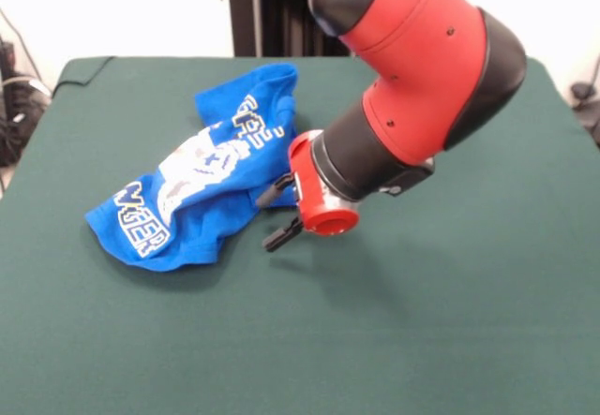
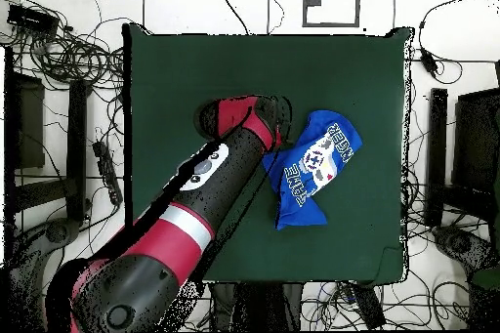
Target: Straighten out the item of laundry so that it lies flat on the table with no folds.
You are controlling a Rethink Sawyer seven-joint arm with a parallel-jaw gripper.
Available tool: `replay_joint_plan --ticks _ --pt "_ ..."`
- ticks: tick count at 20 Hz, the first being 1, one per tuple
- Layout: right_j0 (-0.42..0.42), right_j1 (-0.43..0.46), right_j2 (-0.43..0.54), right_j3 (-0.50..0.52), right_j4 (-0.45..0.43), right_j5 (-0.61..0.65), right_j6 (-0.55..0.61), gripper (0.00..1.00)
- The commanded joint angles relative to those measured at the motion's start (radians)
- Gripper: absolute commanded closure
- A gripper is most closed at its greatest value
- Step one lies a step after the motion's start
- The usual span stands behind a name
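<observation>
The item of laundry (image 1: 202,185), a bright blue T-shirt with white lettering and a white-grey print, lies crumpled and folded over itself on the left half of the green table (image 1: 422,321). My gripper (image 1: 277,214) points sideways at the shirt's right edge, low over the cloth. It is open: the upper fingertip touches the shirt's hem and the lower one hangs just off the fabric. Nothing is gripped. In the overhead view the shirt (image 2: 312,165) is a bunched diagonal strip right of centre, with the gripper (image 2: 283,132) at its upper left side.
The red and black arm (image 2: 195,212) crosses the table (image 2: 176,75) diagonally from the lower left. Cables (image 2: 68,56) and black equipment (image 2: 474,144) surround the table on the floor. A fold in the table cloth shows at one far corner (image 1: 80,68).
</observation>
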Motion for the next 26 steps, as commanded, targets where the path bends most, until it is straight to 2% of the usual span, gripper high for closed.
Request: replay_joint_plan --ticks 1,26 --pt "0.017 -0.024 0.058 -0.025 -0.014 0.083 0.062 0.0" --pt "-0.02 -0.047 0.071 -0.033 -0.042 0.065 0.019 0.0"
